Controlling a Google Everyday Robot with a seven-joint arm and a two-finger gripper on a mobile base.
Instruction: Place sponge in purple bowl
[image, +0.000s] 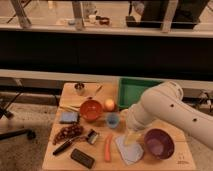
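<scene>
Toward nine o'clock on the wooden worktop (54, 156), the small light-blue rectangular sponge (69, 117) lay flat just beside the orange-red bowl (91, 110), while the round, glossy deep-purple bowl (159, 144) sat well apart near four o'clock. The robot's hand (130, 136) hung over the flat grey-blue cloth (131, 152) at that bowl's nine o'clock side, fingers spread with nothing between them. Doing the reach well seemed to call for travelling toward nine o'clock high enough to clear the small blue cup (113, 120) and the orange-red bowl, then dropping squarely over the sponge, not the cloth, before closing.
</scene>
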